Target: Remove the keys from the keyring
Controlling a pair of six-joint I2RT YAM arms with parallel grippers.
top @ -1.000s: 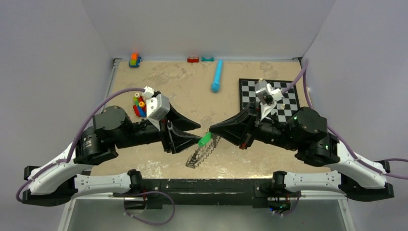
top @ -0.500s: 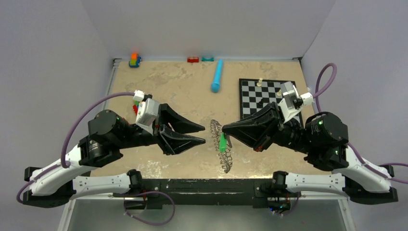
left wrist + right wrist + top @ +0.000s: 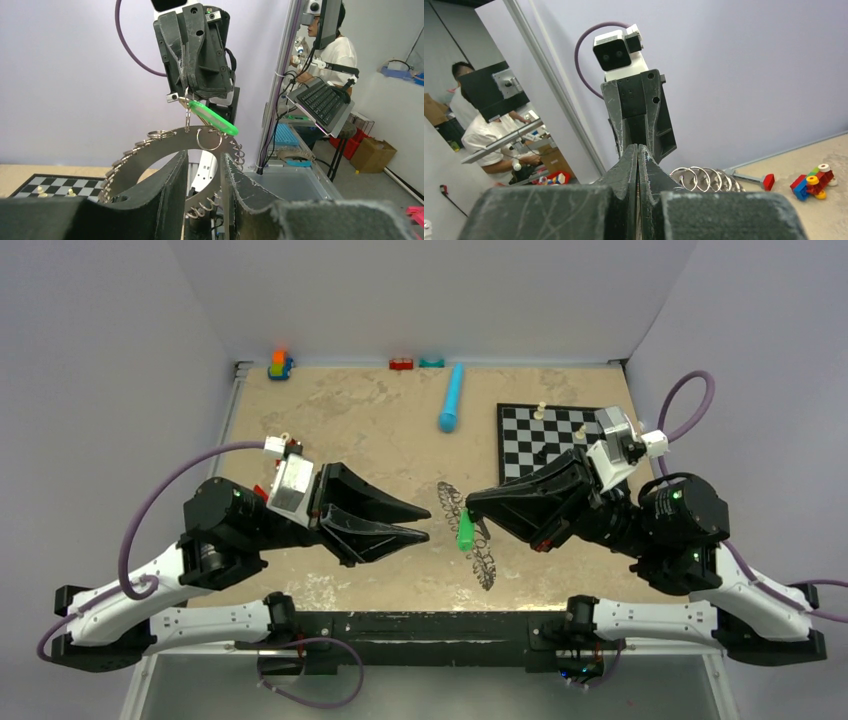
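Pinching a green-headed key, right gripper hangs the keyring before its partner

The right gripper's fingers are pressed flat together with no gap showing, clamped on the upper end of the green-headed key. The rest of the key slants down just below the fingertips. Beneath the same pinch hangs the keyring, a broad grey hoop with small wire loops strung along its rim.

Facing it, the left gripper has its fingers spread apart and holds nothing. Its tips are level with the hoop and just short of it, and it cannot be told whether they touch the metal.

From above, the hoop shows edge-on below the right fingertips, and the wire loops blur into one jagged strip. In the right wrist view the gripper's own fingers hide the green-headed key and most of the hoop, leaving only a row of wire loops beside them. In the left wrist view the spread fingers cover the hoop's lower half.
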